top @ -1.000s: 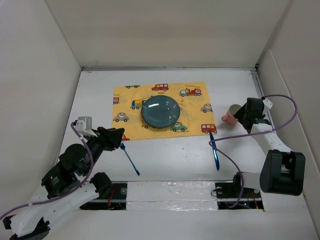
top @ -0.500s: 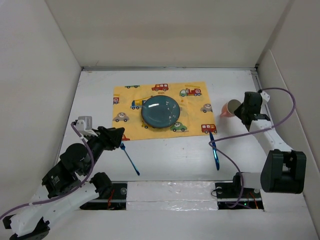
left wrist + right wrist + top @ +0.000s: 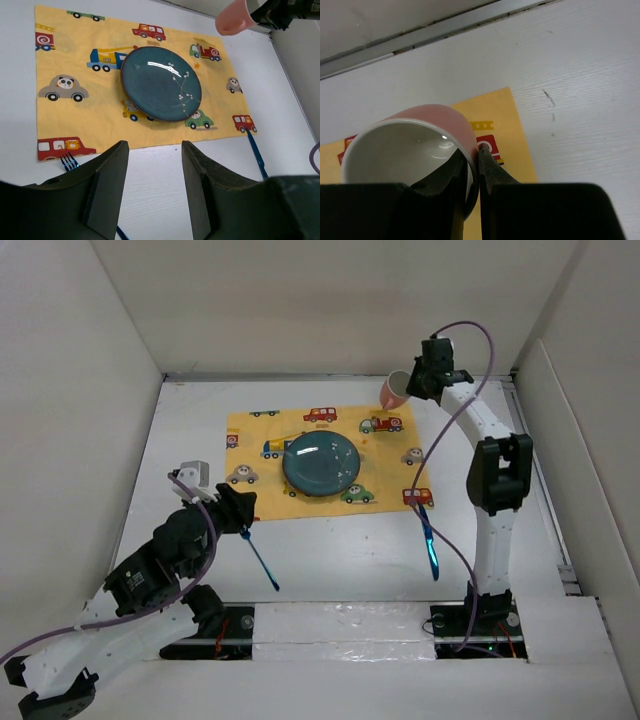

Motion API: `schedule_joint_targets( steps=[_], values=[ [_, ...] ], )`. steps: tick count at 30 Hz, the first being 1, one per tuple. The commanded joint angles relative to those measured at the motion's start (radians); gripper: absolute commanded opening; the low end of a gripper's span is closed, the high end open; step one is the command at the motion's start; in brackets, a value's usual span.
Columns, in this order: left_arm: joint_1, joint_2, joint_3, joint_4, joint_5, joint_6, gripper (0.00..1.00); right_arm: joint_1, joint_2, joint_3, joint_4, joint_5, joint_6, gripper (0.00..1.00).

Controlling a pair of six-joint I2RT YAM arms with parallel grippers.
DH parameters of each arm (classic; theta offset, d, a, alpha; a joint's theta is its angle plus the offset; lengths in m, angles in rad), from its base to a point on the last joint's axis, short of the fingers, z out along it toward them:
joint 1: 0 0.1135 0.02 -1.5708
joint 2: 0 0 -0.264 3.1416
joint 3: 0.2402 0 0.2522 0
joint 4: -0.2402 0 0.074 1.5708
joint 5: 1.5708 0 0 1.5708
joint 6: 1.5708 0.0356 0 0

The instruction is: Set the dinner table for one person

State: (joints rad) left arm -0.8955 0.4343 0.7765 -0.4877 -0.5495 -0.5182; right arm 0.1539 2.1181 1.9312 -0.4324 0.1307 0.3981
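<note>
A pink cup with a white inside hangs tilted in the air over the far right corner of the yellow car-printed placemat. My right gripper is shut on its rim, one finger inside and one outside. A dark teal plate sits in the middle of the placemat on the white dinner table. A blue fork lies near the placemat's front left corner, a blue knife at its front right. My left gripper stands open and empty high above the table.
White walls close in the table on the left, back and right. A metal strip runs along the foot of the back wall. The right arm's purple cable hangs over the placemat's right edge.
My right gripper closed on the cup at the right of the table, lifted it and carried it to the far right corner of the placemat. The left arm shifted slightly forward.
</note>
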Motion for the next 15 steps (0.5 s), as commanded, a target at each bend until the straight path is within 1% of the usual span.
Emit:
schedule_joint_targets(
  steps=[1,4,7,15],
  values=[
    [-0.003,0.024,0.015,0.011,-0.04,-0.009,0.43,0.024,0.064,0.146,-0.115,0.016,-0.056,0.0],
    [0.006,0.043,0.017,0.012,-0.035,-0.008,0.43,0.024,0.127,0.266,-0.161,0.064,-0.08,0.0],
    [0.006,0.049,0.015,0.015,-0.032,-0.003,0.44,0.024,0.15,0.29,-0.189,0.053,-0.091,0.0],
    [0.015,0.052,0.012,0.026,-0.023,0.0,0.44,0.015,0.152,0.233,-0.197,0.076,-0.116,0.0]
  ],
)
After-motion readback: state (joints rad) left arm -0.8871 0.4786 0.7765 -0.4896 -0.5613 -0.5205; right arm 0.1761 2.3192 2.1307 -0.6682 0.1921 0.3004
